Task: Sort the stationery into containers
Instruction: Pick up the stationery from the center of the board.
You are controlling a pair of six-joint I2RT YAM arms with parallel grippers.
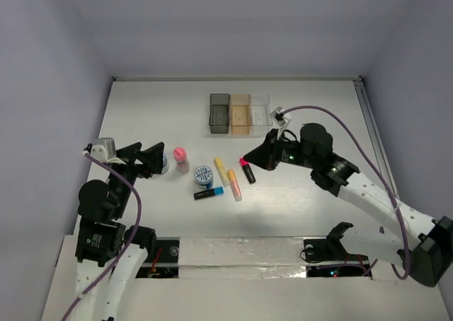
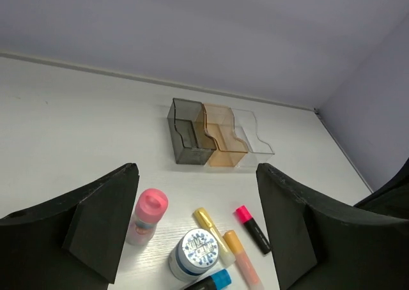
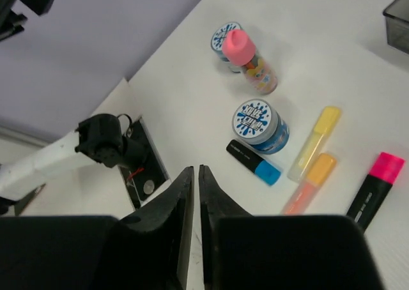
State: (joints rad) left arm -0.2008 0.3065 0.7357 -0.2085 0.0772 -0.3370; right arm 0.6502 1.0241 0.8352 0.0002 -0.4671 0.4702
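Four highlighters (image 3: 314,142) (image 3: 310,183) (image 3: 254,163) (image 3: 374,184); two small jars (image 3: 261,124) (image 3: 222,39); one pink bottle (image 3: 250,61); three bins (image 1: 219,113) (image 1: 241,113) (image 1: 261,112).

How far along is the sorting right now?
Done: nothing; the dark grey bin, amber bin and clear bin look empty. In hand: nothing; the left tool is open, the right tool shut and empty. Left: everything on the table: pink bottle, small jar beside it, second small jar, and the yellow highlighter, orange highlighter, blue-black highlighter and pink-black highlighter.

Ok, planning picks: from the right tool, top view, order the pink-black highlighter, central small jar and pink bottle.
1. Pink-black highlighter, right beside the right tool.
2. Central small jar, mid-cluster.
3. Pink bottle, far left.
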